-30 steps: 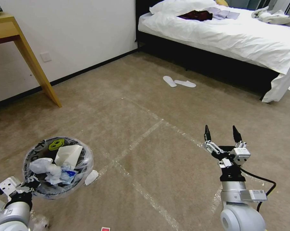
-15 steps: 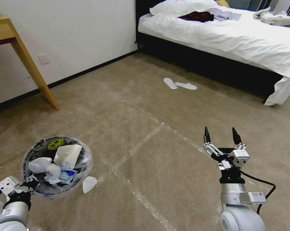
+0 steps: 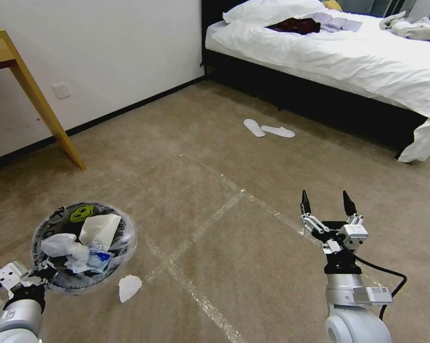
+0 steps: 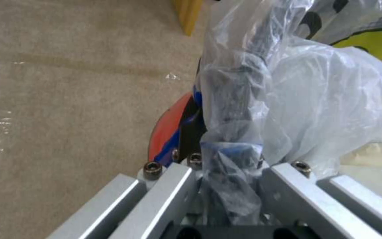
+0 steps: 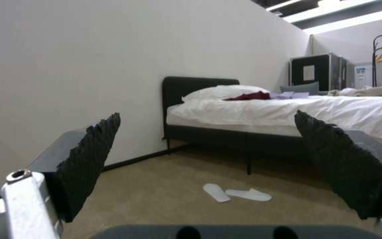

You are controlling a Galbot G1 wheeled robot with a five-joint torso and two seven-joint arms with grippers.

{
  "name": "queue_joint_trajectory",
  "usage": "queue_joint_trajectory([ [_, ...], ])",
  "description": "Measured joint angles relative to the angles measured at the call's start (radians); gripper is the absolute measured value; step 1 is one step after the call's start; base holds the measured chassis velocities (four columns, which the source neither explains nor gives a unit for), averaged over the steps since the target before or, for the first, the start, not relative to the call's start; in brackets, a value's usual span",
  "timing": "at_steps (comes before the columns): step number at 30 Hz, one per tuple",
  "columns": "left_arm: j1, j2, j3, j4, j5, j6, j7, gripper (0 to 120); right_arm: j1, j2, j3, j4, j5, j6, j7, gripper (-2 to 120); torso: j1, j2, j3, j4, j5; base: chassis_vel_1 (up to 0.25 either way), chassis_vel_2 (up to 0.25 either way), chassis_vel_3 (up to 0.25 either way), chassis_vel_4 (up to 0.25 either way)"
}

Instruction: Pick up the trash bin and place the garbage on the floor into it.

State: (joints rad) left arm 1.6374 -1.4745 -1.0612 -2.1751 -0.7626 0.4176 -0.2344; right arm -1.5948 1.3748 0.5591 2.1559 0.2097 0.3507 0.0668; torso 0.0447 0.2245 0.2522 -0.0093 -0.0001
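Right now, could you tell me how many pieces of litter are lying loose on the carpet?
1: a crumpled white tissue on the floor, just beside the trash bin held by the left gripper. Others may lie outside the camera's view.

Left hand (image 3: 42, 272) low at the robot's left, clamped tight, right hand (image 3: 327, 206) raised, fingers spread wide, pointing forward

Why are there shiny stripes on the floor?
Head view: light glares off the tape strips on the floor. Left wrist view: the bin liner gleams and looks soft up close. Right wrist view: the near fingers are blurry.
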Motion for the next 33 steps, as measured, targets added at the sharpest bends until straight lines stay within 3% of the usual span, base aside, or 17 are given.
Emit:
queue_joint_trajectory([
  [33,-0.001,-0.012,0.004,-0.007,0.017,0.000,-0.005,0,0.019,-0.013,-0.024,-0.028,-0.005,0.001,-0.004,100,0.000,0.000,0.000,0.0000,0.0001,-0.088,0.092,0.090,-0.089],
])
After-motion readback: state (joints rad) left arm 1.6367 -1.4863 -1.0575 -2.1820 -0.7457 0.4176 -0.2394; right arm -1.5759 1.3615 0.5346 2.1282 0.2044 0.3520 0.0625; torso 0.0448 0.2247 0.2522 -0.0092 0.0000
